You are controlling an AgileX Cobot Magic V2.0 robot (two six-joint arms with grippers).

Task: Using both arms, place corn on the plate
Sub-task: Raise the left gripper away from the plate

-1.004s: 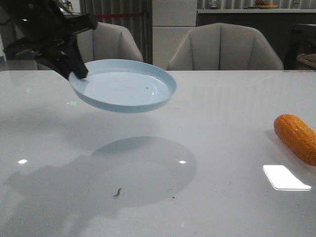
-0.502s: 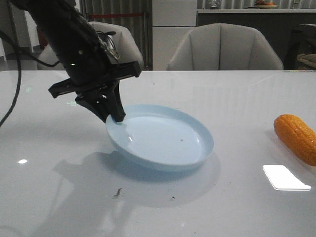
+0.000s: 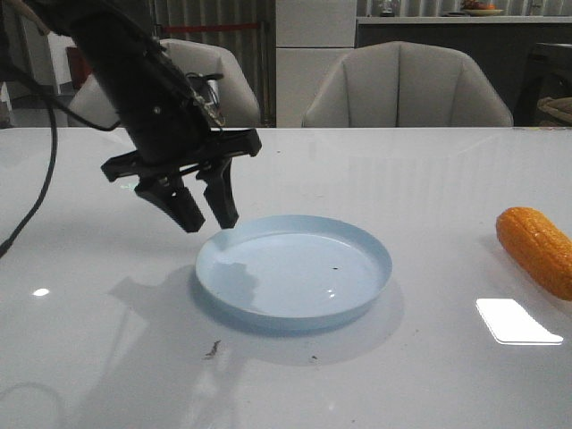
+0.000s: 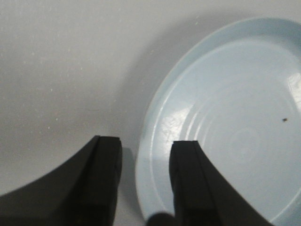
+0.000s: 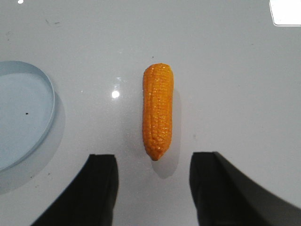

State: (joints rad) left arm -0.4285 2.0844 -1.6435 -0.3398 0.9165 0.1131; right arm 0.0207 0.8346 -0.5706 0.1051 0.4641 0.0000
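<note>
Since a second ago the plate (image 3: 294, 268) has come down onto the table (image 3: 429, 375); left fingers (image 3: 206, 212) released, spread. Corn (image 3: 536, 249) lies far right below spread right fingers (image 5: 153, 188); it could roll if nudged

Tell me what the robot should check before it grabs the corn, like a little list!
1. Is the plate lying flat on the table? Ok, it rests level there.
2. Has the left gripper let go of the plate? Ok, its jaws are open and just above the rim.
3. Is the plate empty for the corn? Ok, only a tiny dark speck inside.
4. Is the right gripper open? Ok, its fingers are spread wide.
5. Is the corn lined up between the fingers? Ok, it lies in line with the gap, untouched, ahead of the tips.
6. Is the left arm clear of the way to the plate? Cannot tell, it hovers at the rim.
</note>
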